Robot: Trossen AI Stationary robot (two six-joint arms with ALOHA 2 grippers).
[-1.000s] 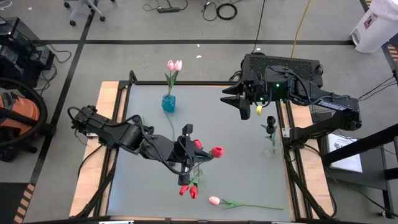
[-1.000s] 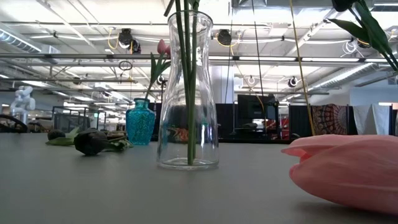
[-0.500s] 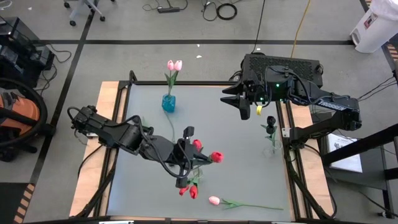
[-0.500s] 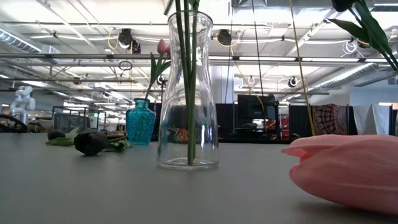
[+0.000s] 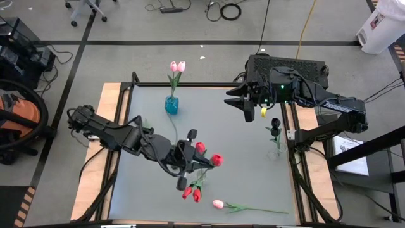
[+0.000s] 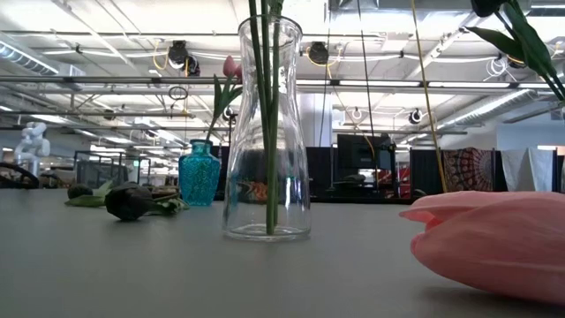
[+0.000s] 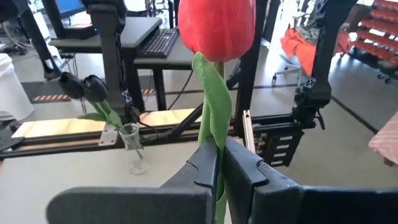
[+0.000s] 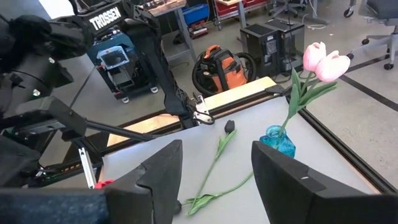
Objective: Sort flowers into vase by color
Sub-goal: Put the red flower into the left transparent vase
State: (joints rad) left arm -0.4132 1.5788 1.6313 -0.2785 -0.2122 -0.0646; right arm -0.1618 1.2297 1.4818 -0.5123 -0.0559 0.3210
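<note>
Your left gripper [image 5: 187, 159] is clamped on the stem of a red tulip [image 7: 216, 28] just under the head, above the clear vase [image 6: 267, 132] mid-tabletop [image 5: 247, 164]. It looks light and springy, so pinch the stem, never the bud. Your right gripper [image 8: 214, 165] waits empty, fingers apart, facing an arm lettered TROSSEN [image 8: 106, 20].

Grey concrete floor [image 5: 190, 57] with dark tape lines (cables strewn about), an orange vacuum [image 5: 19, 114] beside the table
</note>
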